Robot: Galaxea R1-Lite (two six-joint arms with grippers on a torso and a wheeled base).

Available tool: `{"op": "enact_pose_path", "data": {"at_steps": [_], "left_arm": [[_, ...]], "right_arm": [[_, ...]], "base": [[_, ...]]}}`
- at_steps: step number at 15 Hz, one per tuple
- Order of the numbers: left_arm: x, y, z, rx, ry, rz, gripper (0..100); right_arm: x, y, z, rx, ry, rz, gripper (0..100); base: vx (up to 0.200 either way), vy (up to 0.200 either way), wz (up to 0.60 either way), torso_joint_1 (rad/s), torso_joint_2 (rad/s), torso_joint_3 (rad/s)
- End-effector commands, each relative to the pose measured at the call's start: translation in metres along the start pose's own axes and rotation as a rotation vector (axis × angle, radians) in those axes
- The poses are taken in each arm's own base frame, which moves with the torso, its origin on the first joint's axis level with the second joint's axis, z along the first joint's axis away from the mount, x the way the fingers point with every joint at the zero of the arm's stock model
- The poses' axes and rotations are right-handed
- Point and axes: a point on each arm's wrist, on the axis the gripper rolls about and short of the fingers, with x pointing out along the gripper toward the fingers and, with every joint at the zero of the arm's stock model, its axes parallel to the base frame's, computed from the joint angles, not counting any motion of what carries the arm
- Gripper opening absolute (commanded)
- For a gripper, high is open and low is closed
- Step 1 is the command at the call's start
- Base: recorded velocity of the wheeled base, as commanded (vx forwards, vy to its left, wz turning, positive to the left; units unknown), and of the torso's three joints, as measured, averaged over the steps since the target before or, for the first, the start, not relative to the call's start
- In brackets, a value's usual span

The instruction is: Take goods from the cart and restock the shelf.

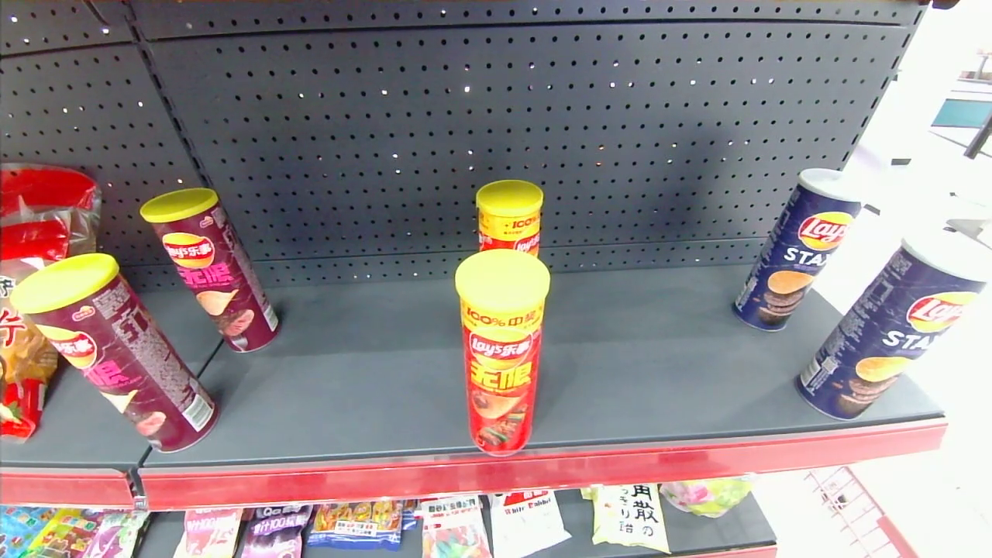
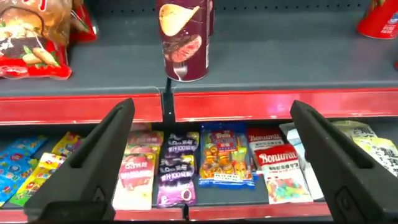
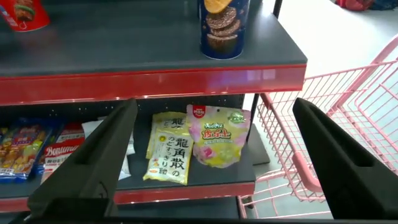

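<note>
Six chip cans [image 1: 502, 349] stand on the grey shelf [image 1: 635, 364]. Facing its front, the left gripper [image 2: 212, 109] and right gripper [image 3: 214, 102] hold their jaws wide apart, empty. A pink cart [image 3: 348, 124] stands beside the shelf.

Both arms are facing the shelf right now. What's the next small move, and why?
Probably swing the right gripper toward the pink cart: both it and the left gripper are open and empty, so there's nothing to shelve yet.
</note>
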Motion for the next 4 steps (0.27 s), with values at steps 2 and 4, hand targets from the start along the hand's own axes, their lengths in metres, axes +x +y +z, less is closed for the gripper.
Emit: {"op": "enact_pose_path", "data": {"at_steps": [2, 4], "left_arm": [[-0.0001, 0.0001, 0.0001, -0.004, 0.000, 0.004, 100], [-0.0001, 0.0001, 0.0001, -0.004, 0.000, 0.004, 100]], "right_arm": [[-0.0001, 0.0000, 0.0000, -0.001, -0.001, 0.000, 100], [-0.0001, 0.0000, 0.0000, 0.001, -0.001, 0.000, 100]], "base": [[0.000, 0.000, 0.00, 0.000, 0.00, 0.000], [0.000, 0.000, 0.00, 0.000, 0.00, 0.000]]}}
